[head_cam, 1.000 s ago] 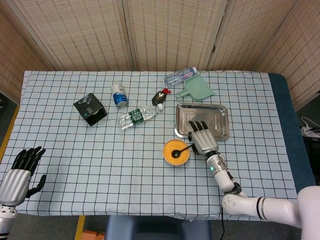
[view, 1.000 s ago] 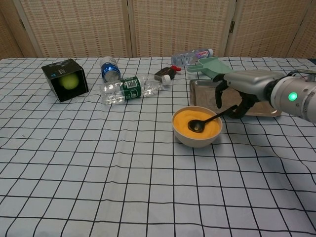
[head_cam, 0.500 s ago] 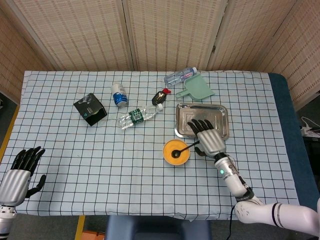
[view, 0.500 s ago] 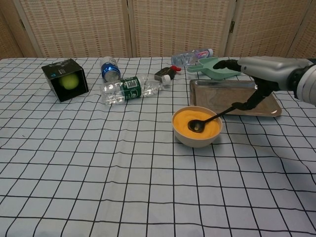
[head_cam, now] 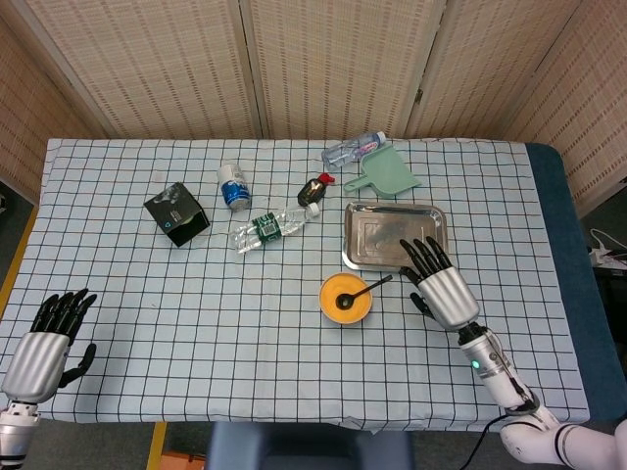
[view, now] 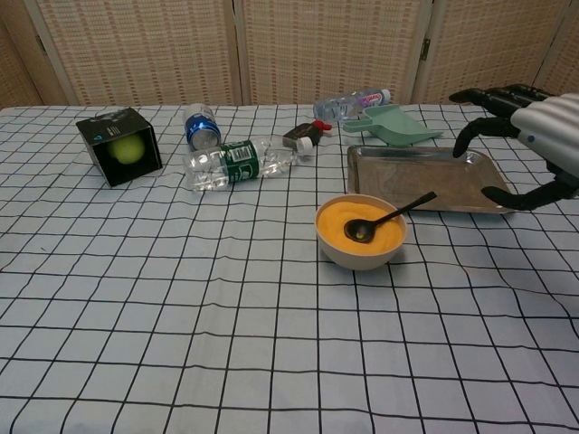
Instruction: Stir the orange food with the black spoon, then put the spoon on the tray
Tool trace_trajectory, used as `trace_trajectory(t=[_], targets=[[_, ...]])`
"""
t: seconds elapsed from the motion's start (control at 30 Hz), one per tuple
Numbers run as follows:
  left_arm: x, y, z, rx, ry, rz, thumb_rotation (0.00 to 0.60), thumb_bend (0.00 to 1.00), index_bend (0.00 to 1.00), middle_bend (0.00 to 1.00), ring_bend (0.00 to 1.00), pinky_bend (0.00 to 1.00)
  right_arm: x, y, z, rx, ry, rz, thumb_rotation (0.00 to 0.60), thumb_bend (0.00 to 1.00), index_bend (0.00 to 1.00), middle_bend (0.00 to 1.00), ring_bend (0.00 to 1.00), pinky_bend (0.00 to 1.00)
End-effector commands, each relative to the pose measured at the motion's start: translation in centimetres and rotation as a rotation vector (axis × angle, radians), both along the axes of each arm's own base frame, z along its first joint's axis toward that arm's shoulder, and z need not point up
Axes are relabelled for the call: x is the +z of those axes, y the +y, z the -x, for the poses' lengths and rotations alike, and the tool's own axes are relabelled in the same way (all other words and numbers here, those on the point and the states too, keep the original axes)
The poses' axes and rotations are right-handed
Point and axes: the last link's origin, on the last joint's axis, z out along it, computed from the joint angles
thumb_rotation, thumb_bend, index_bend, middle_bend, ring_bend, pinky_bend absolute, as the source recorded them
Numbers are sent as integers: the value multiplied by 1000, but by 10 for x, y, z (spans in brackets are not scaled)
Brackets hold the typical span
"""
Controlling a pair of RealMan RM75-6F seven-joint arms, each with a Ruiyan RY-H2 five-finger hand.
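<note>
Black spoon [view: 389, 216] resting in orange-food bowl [view: 360, 233], tray [view: 425, 177] just behind, bottles beyond

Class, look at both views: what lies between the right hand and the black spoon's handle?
The tray's edge and bare checked cloth separate the right hand from the black spoon; the head view shows it.

- Standing behind the table [head_cam: 294, 343]: a folding screen [head_cam: 323, 59] of woven cane panels in pale wooden frames.
- Covering the tabletop: a white cloth [view: 181, 316] with a black grid, lying under even indoor light.
- Showing along the table's right edge: a dark blue surface [head_cam: 578, 284].
</note>
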Motion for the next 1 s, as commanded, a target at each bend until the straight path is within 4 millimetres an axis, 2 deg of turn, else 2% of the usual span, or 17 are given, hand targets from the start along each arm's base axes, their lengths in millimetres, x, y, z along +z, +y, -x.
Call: trace_trajectory(t=[0.03, 0.4, 0.7, 1.0], targets=[[-1, 0, 1, 4, 0, 3, 600, 465, 0, 0, 0, 33, -16, 15, 20, 51, 62, 47, 600, 269, 392, 0, 0, 0], [1, 2, 2, 14, -8, 3, 600, 466, 0, 0, 0, 33, -44, 2, 24, 101, 56, 118, 600, 276, 442, 0, 0, 0], [3, 4, 5, 26, -14, -5, 600, 466, 0, 0, 0, 35, -61, -12, 14, 106, 13, 158, 600, 278, 439, 0, 0, 0], [4, 6, 8, 39, -17, -3, 600, 467, 0, 0, 0, 35, -76, -21, 5, 104, 54, 163, 600, 283, 453, 0, 0, 0]])
